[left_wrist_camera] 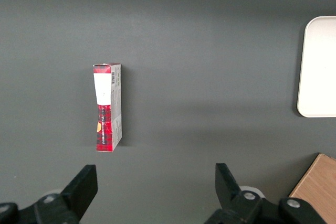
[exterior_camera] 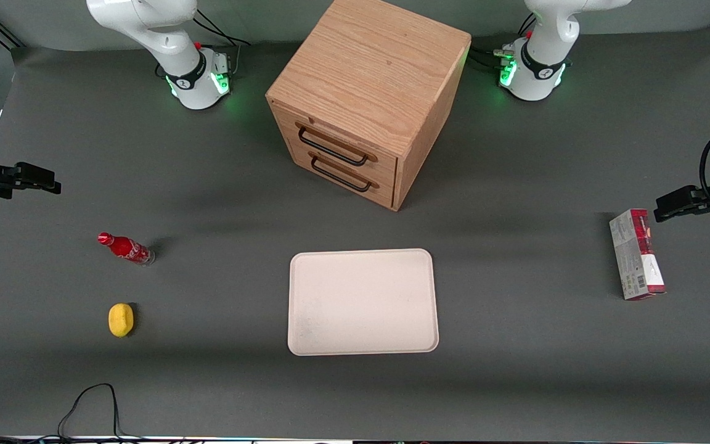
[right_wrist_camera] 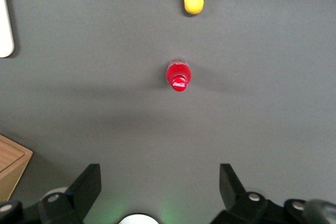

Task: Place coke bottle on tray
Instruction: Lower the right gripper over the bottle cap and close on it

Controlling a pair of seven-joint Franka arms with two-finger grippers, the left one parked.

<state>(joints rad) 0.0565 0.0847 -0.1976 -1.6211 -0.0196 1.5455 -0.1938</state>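
So my pincer [right_wrist_camera: 160, 192] is hanging up over the dark grey surface [exterior_camera: 515, 370] at my end, fingers [right_wrist_camera: 89, 184] spread wide apart with nothing between them. Straight under the wrist camera, ahead of the fingertips and well clear of them, stands the small slim red coke bottle with the red cap [right_wrist_camera: 178, 76]. It's upright on the surface, and I'm looking right down on the cap with its white script. From the front view the bottle [exterior_camera: 126, 248] sits nearer the camera than my pincer [exterior_camera: 47, 184], not touching anything.

A bit nearer the camera than the bottle there's a yellow oval lemon [exterior_camera: 121, 320], also loose on the surface and apart from the bottle.

The big flat cream-white rectangular tray with rounded corners [exterior_camera: 362, 302] is well away from my pincer, toward the middle of the surface, with nothing on it. Only a sliver of its rim [right_wrist_camera: 5, 24] makes it into my wrist view. Farther from the camera than the tray stands a light wooden drawer cabinet with two black handles [exterior_camera: 361, 98].
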